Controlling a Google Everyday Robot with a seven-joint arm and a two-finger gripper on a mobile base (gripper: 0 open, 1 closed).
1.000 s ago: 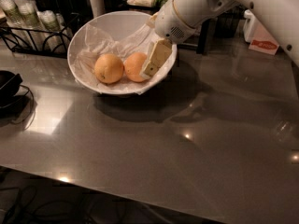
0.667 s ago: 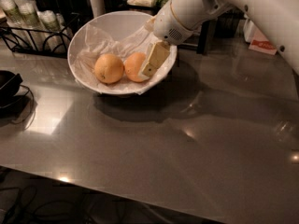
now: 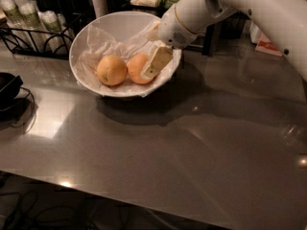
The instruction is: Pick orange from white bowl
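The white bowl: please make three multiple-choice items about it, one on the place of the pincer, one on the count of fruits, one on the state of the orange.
1. Where is the pincer?
A) inside the white bowl, at the orange
B) far outside the bowl
C) out of view

2. How many fruits lie in the bowl?
A) one
B) two
C) four

3. The orange is:
A) lifted above the rim
B) outside the bowl
C) resting on the paper in the bowl

Answers: 1 A, the arm reaches over the rim and the pincer is at the orange. 2 B, the orange and a paler fruit lie side by side. 3 C, it sits low on the crumpled lining.
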